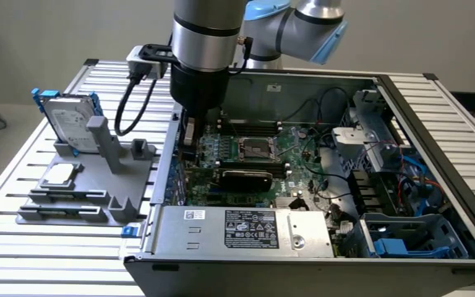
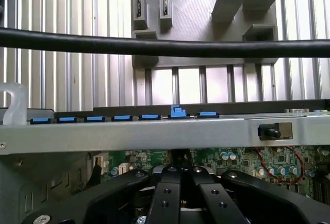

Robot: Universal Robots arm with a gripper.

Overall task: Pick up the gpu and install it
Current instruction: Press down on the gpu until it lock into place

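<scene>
table [image 1: 23,247]: slatted metal, carries everything
computer case [image 1: 435,117]: lies on its side, open face up
arm [image 1: 208,31]: silver tube with blue joint caps; last link points straight down into the case at the edge on the exterior view's left
motherboard [image 1: 299,145]: green, flat on the case floor
power supply [image 1: 180,232]: silver box at the near edge; black-and-white sticker [image 1: 252,229] on top, print unreadable; a small white sticker beside it, also unreadable
grey holder [image 1: 81,185]: on the table outside the case, on the exterior view's left
hard drive [image 1: 66,120]: silver with blue rails, upright in the holder; label unreadable
gpu [image 1: 246,179]: inside the case on the motherboard, black rounded cooler facing the camera; near the gripper, on the near side of it; contact cannot be told
gripper [image 1: 190,139]: low over the motherboard; in the wrist view [image 2: 180,175] the black fingers [image 2: 166,190] are pressed together, nothing seen between them
cable [image 2: 154,47]: black, crosses the wrist view
blue clips [image 2: 121,117]: row along the case edge
</scene>
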